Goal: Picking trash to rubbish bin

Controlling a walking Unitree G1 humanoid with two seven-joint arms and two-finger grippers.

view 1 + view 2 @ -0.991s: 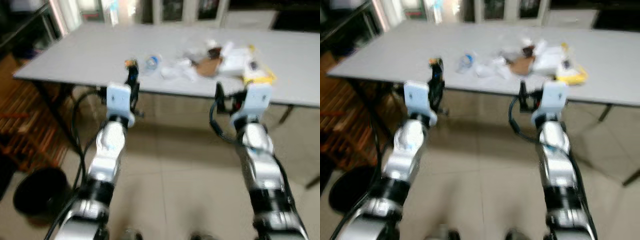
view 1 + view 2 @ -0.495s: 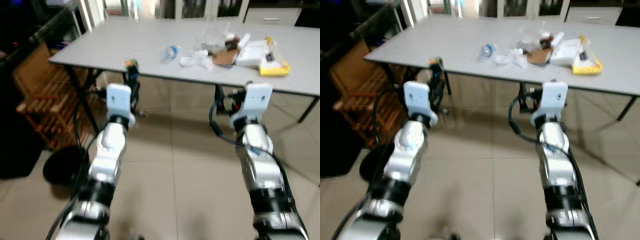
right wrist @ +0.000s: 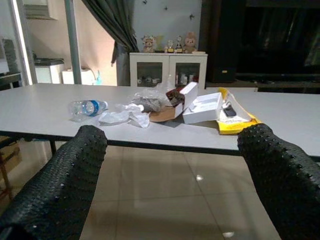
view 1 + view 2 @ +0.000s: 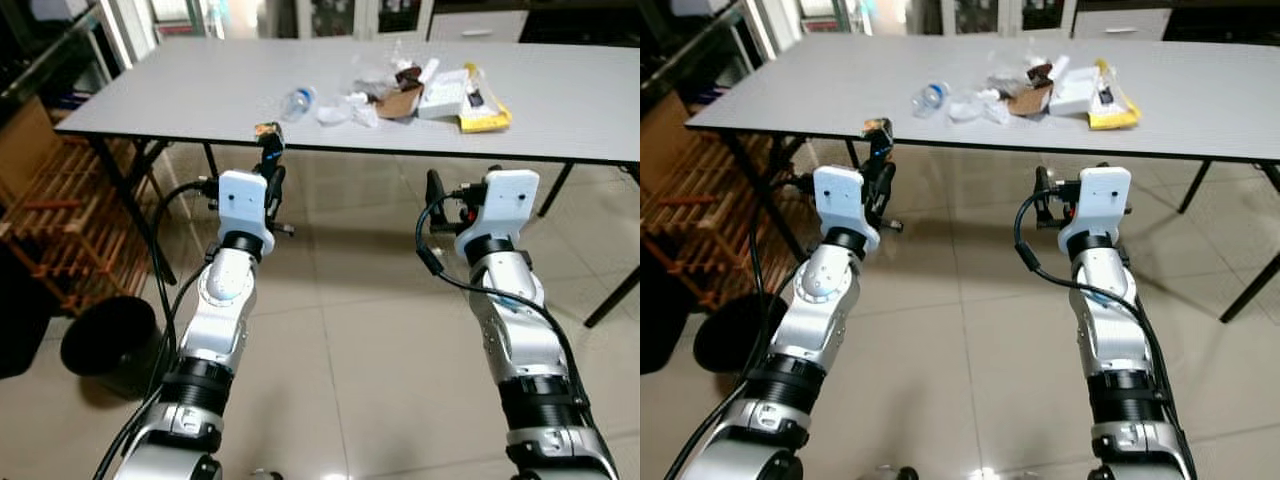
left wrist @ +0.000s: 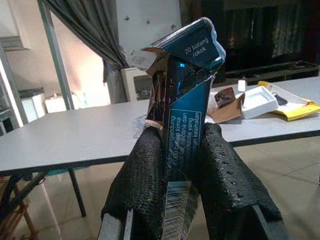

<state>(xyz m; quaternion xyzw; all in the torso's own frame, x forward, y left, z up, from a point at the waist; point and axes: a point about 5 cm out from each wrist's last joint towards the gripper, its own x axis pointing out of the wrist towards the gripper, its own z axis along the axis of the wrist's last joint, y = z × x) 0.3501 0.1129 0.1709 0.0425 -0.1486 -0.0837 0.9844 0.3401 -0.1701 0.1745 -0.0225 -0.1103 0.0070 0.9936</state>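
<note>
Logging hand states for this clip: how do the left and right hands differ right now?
The left hand is shut on a crumpled blue packet; the right hand is open and holds nothing. The left hand reaches about as near the grey table edge as the right hand, and both sit over the tiled floor. Both are raised in front of the robot, facing the table.

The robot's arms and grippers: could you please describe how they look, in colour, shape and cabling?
Both arms are silver, rounded segments with black joint rings. Each wrist carries a white boxy housing, with black cables looping beside it. The left gripper and right gripper each have two long black fingers with a dimpled, rubbery texture.
</note>
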